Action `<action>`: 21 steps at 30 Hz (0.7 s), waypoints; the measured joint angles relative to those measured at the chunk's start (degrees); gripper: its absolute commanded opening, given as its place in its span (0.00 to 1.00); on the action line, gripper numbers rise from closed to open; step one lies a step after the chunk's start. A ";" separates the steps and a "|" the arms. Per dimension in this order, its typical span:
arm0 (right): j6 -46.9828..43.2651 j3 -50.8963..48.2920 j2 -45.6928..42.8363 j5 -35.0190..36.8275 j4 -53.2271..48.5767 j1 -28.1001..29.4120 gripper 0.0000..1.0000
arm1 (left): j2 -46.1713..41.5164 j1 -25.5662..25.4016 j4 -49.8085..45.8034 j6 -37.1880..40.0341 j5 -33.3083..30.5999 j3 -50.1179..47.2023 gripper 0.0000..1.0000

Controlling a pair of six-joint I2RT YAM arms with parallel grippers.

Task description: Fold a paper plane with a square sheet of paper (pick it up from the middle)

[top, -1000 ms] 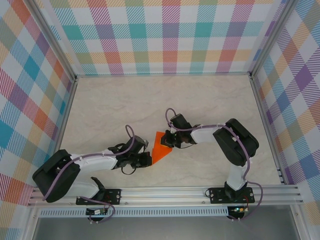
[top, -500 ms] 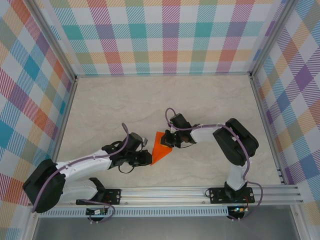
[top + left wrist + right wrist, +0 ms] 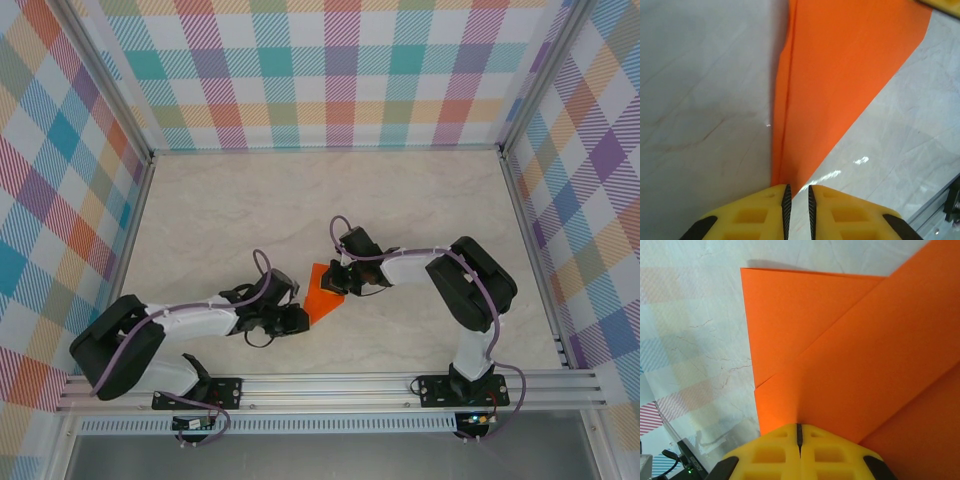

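Pale marbled tabletop, plaid walls on three sides. We list one orange paper sheet, folded to a pointed triangle, at mid-table between the two arms. Right gripper: jaws together, pressing on the sheet's broad far end. Left gripper: jaws narrowly apart, the sheet's near tip at their gap.

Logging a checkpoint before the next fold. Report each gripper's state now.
Left gripper: open a crack, tip of the orange paper at its jaws, not pinched.
Right gripper: shut, pressing on the orange paper.
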 measured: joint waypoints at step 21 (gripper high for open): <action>-6.03 4.13 -12.96 9.90 -17.62 0.59 0.45 | -8.31 10.56 -15.17 3.98 1.86 5.77 0.58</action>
